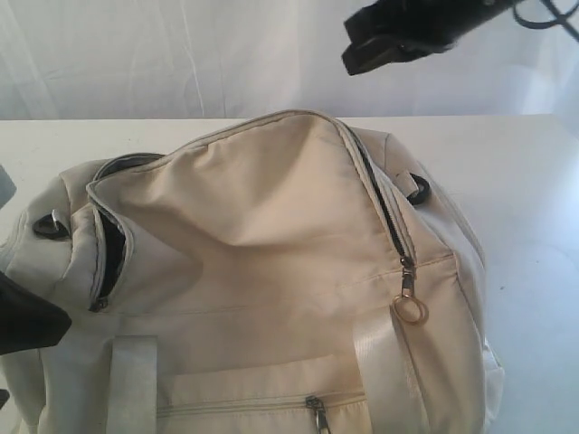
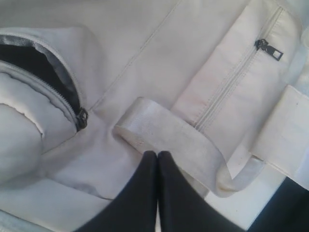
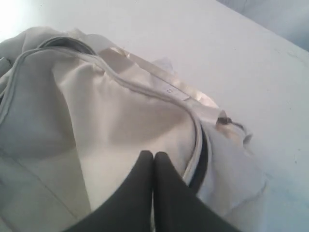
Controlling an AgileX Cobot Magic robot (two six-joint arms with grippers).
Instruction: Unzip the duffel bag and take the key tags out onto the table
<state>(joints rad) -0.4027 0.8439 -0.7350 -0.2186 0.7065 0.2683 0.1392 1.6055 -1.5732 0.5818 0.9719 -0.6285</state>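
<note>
The beige duffel bag (image 1: 262, 271) lies across the white table (image 1: 525, 181). Its main zipper is drawn open round the top flap, with the slider and ring pull (image 1: 409, 298) hanging at the right side and dark lining showing at the left gap (image 1: 110, 258). My left gripper (image 2: 157, 155) is closed on part of the bag, by a webbing strap (image 2: 169, 137) at the bag's left end. My right gripper (image 3: 153, 155) is shut and empty above the bag's far side, and shows as a dark shape (image 1: 362, 50) up high. The key tags are hidden.
A front pocket zipper (image 1: 315, 411) runs along the bag's near side, and it also shows in the left wrist view as a pocket zipper (image 2: 268, 48). Bare tabletop (image 3: 217, 53) lies behind and to the right of the bag. A pale curtain hangs behind.
</note>
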